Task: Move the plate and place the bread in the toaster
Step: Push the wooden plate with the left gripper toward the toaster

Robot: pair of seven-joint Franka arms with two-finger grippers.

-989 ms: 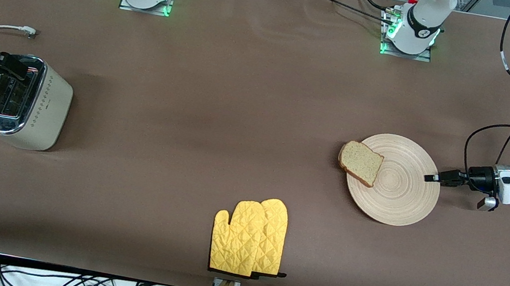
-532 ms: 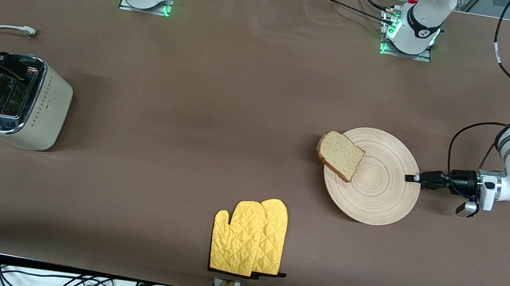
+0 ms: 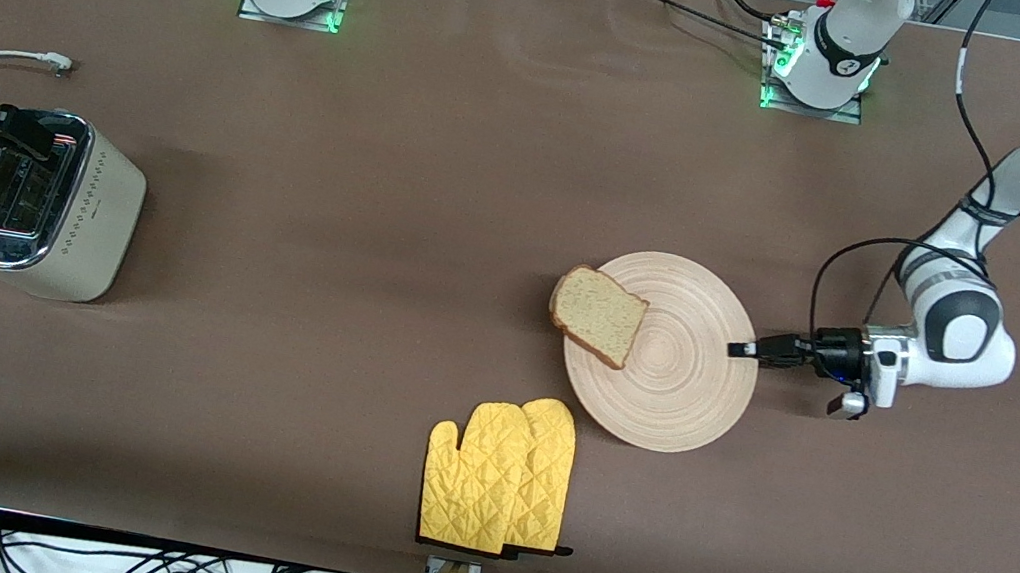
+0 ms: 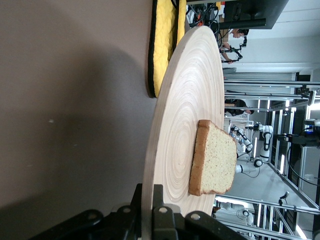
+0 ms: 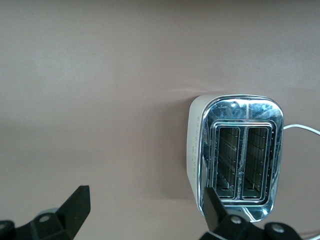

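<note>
The left gripper [image 3: 745,349] clenched the round pale wooden plate's [image 3: 676,392] rim, carrying the tan bread slice [image 3: 599,315]; the right gripper [image 5: 145,212], released, waited over the cream two-slot toaster [image 3: 92,209].

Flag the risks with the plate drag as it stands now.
1. The bread overhangs the plate rim toward the toaster; a jerk may tip it onto the table.
2. The yellow oven mitts lie just nearer the front camera than the plate; it may snag them.
3. The left gripper, shut on the plate, pinches only the rim, so the plate could pivot or slip. The right gripper waits open over the toaster.
</note>
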